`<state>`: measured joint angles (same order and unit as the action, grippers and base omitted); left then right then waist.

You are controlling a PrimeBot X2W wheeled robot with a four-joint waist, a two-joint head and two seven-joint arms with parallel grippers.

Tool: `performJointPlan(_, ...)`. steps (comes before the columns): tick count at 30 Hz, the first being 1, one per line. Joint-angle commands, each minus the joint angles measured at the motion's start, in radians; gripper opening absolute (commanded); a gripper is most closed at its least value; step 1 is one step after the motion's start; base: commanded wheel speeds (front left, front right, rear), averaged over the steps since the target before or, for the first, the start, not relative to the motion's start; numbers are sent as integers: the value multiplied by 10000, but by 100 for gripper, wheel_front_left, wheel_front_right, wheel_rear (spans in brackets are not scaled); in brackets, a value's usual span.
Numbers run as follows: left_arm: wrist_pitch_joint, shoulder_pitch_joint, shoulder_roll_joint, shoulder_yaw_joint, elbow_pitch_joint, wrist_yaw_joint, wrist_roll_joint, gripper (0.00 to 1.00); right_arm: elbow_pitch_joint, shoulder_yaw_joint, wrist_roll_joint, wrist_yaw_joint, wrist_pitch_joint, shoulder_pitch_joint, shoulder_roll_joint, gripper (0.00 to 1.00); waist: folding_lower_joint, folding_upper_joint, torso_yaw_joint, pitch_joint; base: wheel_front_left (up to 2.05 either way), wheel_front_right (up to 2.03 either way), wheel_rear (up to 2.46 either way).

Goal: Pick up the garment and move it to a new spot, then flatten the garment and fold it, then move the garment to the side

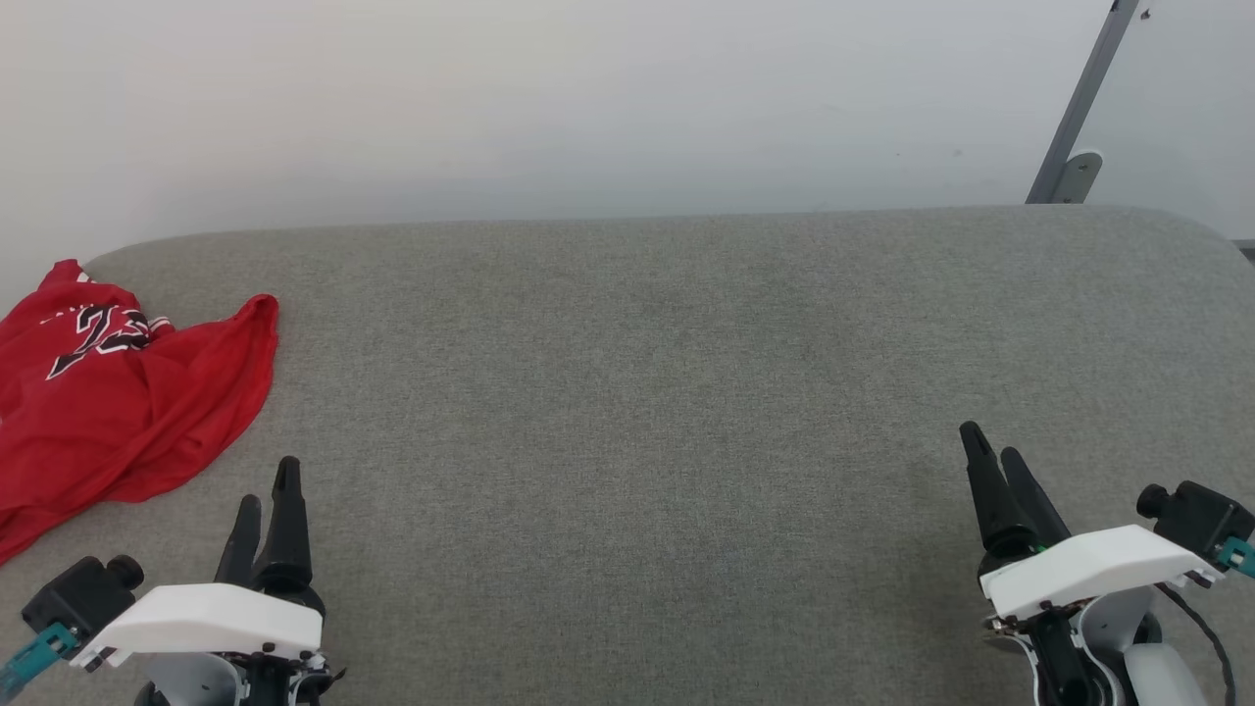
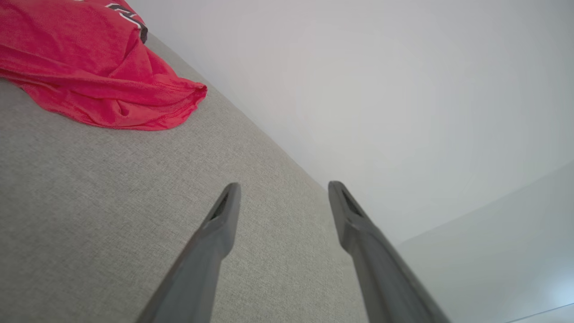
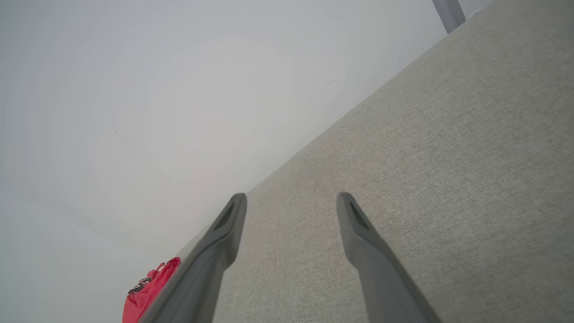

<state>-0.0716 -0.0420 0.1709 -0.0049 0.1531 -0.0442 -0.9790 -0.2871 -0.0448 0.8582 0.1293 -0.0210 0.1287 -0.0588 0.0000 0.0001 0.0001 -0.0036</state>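
Observation:
The garment [image 1: 118,402] is a red jersey crumpled in a heap at the far left of the grey padded table [image 1: 637,392], with a black white-outlined number showing on top. It also appears in the left wrist view as red folds [image 2: 94,67] at the upper left, and as a small red patch [image 3: 150,289] low in the right wrist view. My left gripper [image 1: 267,482] hovers near the front left, just right of the garment and apart from it, open with nothing between its fingers. My right gripper [image 1: 990,441] stands open and empty at the front right.
A pale wall runs behind the table's far edge. A grey metal post with a bracket [image 1: 1074,147] leans at the back right corner. The table's corners are rounded.

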Motion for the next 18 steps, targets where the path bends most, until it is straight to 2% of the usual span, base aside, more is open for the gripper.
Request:
performJointPlan(1, -84, -55, 121, -5, -171, -38, 247, 100, 165, -1, -257, 15, 91, 225, 13, 100, 0, -1, 0, -2, 0, 0, 0)
performJointPlan(18, -602, 74, 129, -28, -434, -114, 2272, 100, 290, 148, -2154, 17, 288, 314, 37, 100, 0, -1, 6, -55, 0, 0, 0)
